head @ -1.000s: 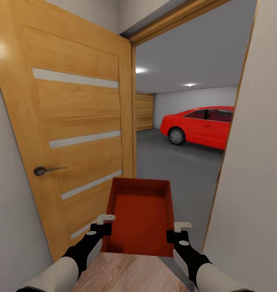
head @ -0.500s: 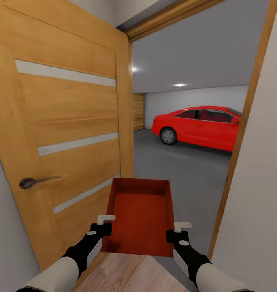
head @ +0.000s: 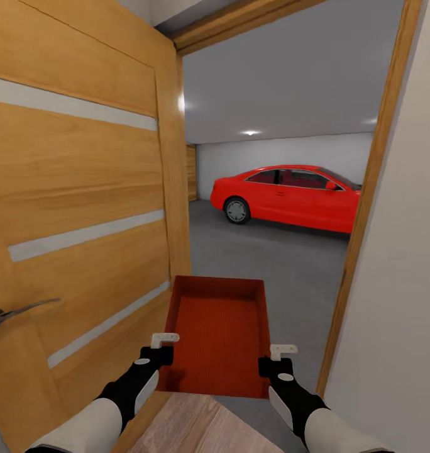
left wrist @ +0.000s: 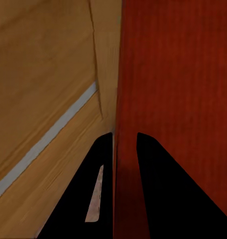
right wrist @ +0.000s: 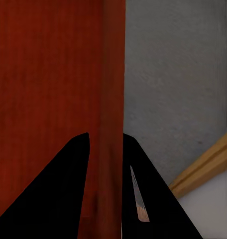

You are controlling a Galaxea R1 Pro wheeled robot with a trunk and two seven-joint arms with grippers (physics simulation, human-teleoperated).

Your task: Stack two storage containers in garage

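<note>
Orange-red storage container [head: 218, 333] is grasped by left pincer [head: 157, 352] and right pincer [head: 275, 360] at the garage [head: 284, 251] doorway.

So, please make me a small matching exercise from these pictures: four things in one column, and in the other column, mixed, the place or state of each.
Things:
1. storage container
2. door
3. car
4. left gripper

Places or states:
a. parked on the grey garage floor, beyond the doorway
b. shut on the bin's left wall
c. held between both grippers
d. swung open, left of the bin

Pairs: 1-c, 2-d, 3-a, 4-b
</note>
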